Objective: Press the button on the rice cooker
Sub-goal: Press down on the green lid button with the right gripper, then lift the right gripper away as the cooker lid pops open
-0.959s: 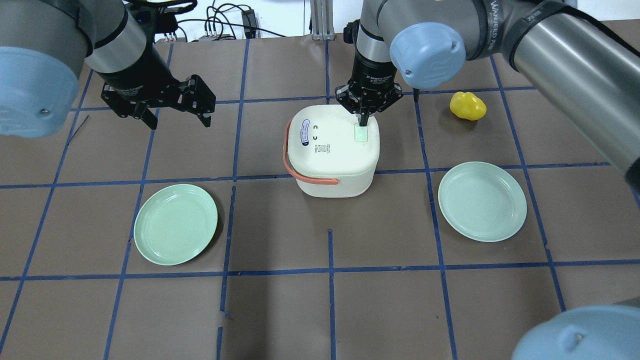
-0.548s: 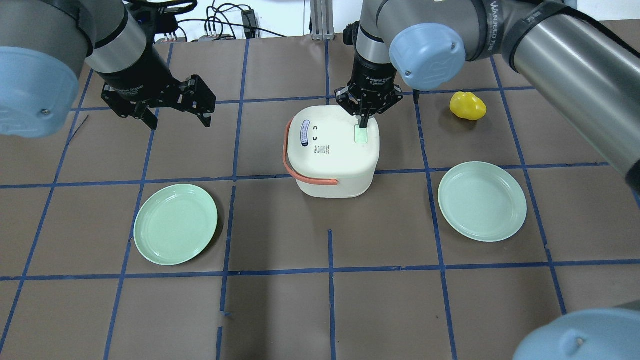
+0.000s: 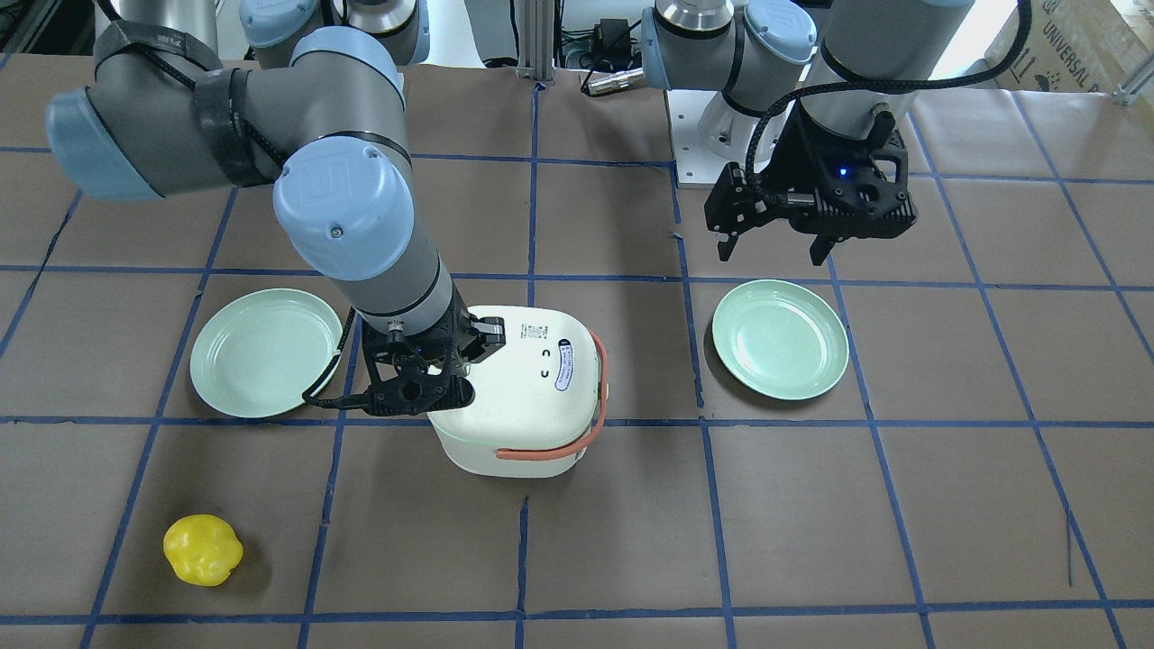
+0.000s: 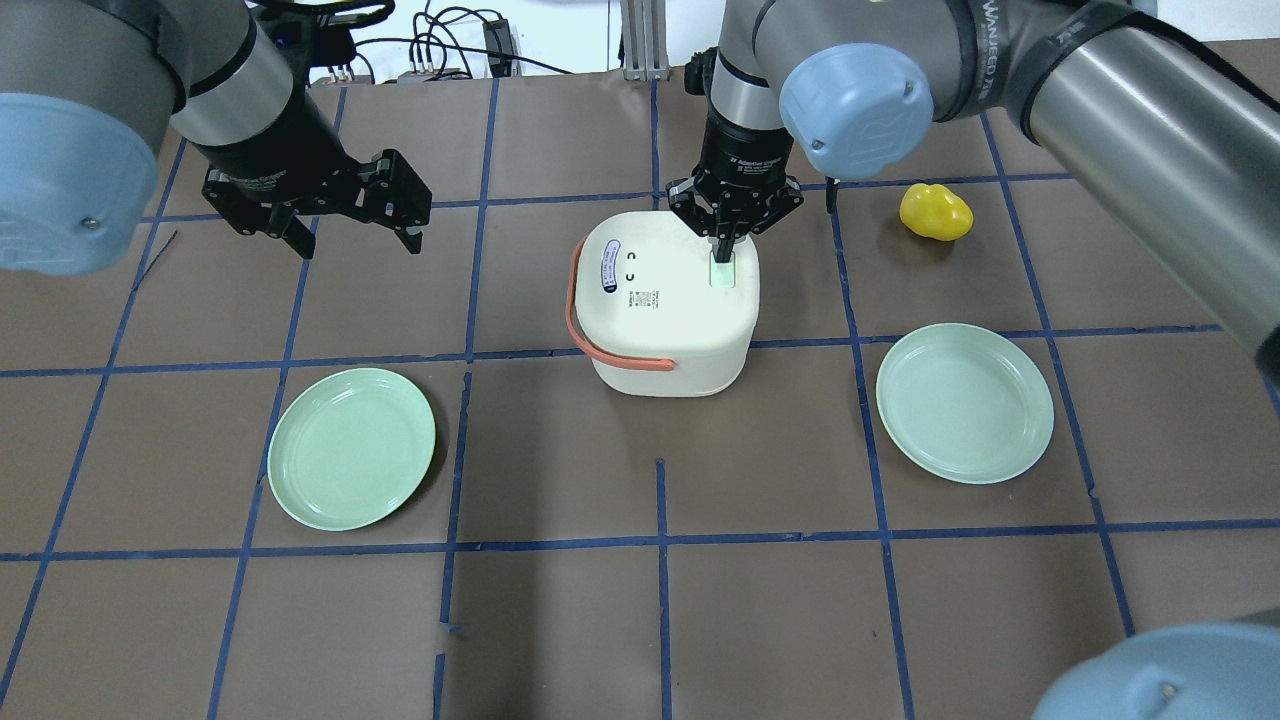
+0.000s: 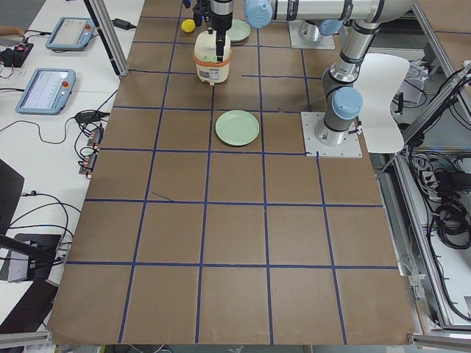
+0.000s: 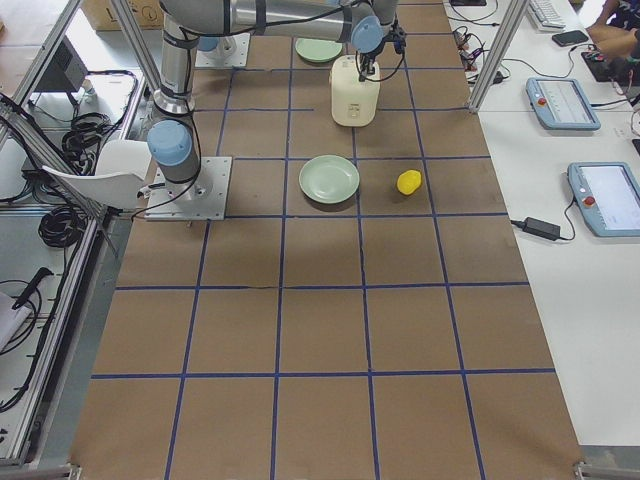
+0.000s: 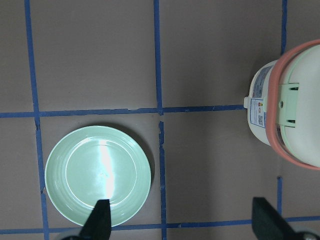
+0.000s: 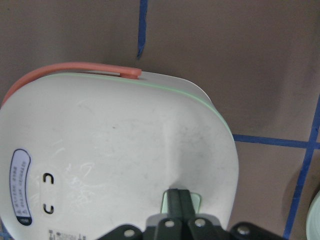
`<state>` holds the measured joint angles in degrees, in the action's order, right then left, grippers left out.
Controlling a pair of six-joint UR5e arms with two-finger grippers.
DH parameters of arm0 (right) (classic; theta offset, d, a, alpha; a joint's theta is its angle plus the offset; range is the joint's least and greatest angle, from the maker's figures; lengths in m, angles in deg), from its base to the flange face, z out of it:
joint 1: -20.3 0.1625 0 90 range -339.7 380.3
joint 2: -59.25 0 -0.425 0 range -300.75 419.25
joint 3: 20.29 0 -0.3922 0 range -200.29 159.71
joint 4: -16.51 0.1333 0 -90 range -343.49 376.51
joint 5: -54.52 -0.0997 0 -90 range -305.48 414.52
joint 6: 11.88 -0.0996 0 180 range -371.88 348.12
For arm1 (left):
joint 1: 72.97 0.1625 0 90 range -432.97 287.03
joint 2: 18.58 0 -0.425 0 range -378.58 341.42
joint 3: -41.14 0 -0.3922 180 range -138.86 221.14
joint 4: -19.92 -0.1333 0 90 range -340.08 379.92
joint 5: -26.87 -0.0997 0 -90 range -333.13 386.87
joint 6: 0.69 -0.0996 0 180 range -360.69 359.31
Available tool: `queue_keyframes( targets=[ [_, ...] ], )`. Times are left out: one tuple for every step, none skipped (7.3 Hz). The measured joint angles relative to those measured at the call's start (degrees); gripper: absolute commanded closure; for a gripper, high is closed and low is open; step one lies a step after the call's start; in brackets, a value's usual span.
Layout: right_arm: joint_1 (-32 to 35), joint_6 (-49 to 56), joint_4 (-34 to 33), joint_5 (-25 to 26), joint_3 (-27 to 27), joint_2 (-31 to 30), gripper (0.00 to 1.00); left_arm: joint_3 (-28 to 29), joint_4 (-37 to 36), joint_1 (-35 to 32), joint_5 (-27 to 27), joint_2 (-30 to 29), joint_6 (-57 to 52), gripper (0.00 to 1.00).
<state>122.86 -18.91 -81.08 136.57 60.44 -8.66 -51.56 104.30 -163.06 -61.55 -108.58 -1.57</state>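
Shifted slightly, right end effector, fingers pinched together, touches the rice cooker at its button.

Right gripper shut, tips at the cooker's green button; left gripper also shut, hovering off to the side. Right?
Not quite: the left gripper is open, fingers wide apart, as the overhead view shows. The rest holds: the right gripper is shut, tips at the cooker's green button, and the left one hovers off to the side.
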Motion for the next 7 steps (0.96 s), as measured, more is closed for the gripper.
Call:
queue_keyframes(
  targets=[
    [0.0, 0.0, 0.1, 0.0, 0.0, 0.1, 0.95, 0.0, 0.0, 0.0, 0.0, 0.0, 0.0, 0.00],
    [0.0, 0.0, 0.1, 0.0, 0.0, 0.2, 0.95, 0.0, 0.0, 0.0, 0.0, 0.0, 0.0, 0.00],
    [0.0, 0.0, 0.1, 0.0, 0.1, 0.4, 0.95, 0.0, 0.0, 0.0, 0.0, 0.0, 0.0, 0.00],
    [0.0, 0.1, 0.1, 0.0, 0.1, 0.6, 0.95, 0.0, 0.0, 0.0, 0.0, 0.0, 0.0, 0.00],
    [0.0, 0.1, 0.1, 0.0, 0.1, 0.6, 0.93, 0.0, 0.0, 0.0, 0.0, 0.0, 0.0, 0.00],
    [0.0, 0.0, 0.5, 0.2, -0.1, 0.6, 0.82, 0.0, 0.0, 0.0, 0.0, 0.0, 0.0, 0.00],
    [0.0, -0.1, 2.0, 0.4, -1.4, 0.2, 0.42, 0.0, 0.0, 0.0, 0.0, 0.0, 0.0, 0.00]
  ],
)
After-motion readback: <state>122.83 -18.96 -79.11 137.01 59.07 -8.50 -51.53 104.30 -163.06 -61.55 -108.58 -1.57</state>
